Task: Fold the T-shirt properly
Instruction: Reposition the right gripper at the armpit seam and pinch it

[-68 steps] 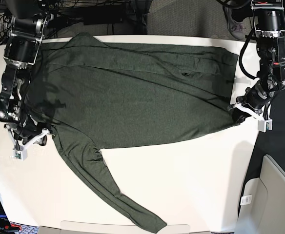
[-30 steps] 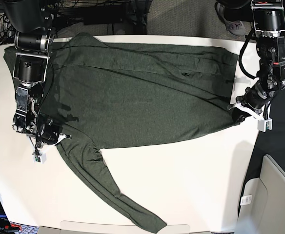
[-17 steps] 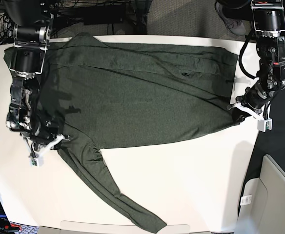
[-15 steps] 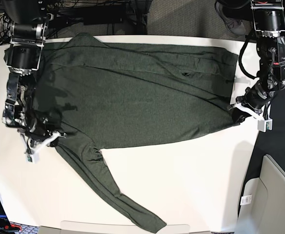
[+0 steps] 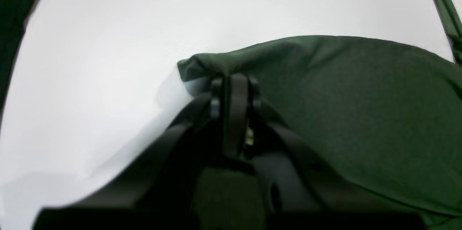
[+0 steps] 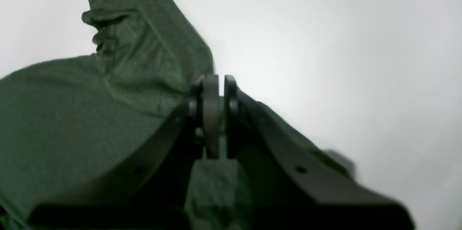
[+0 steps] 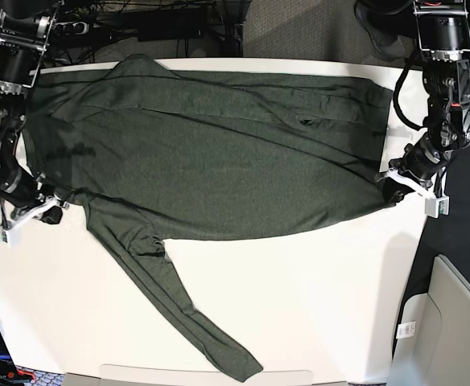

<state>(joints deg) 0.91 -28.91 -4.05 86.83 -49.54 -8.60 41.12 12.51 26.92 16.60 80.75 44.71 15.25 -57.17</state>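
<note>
While each claw pinches its heathered knit edge, the T-shirt (image 7: 219,153) lies broad and creased on the smooth white table (image 7: 315,297).

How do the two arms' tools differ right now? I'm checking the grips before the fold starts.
The left tool sits at the T-shirt's bottom corner by the table's side edge; the right tool sits at the opposite end, by the shoulder where the loose sleeve starts. The left tool has cloth bunched over its tips; the right tool meets a flatter edge. Both are shut on the T-shirt.
</note>
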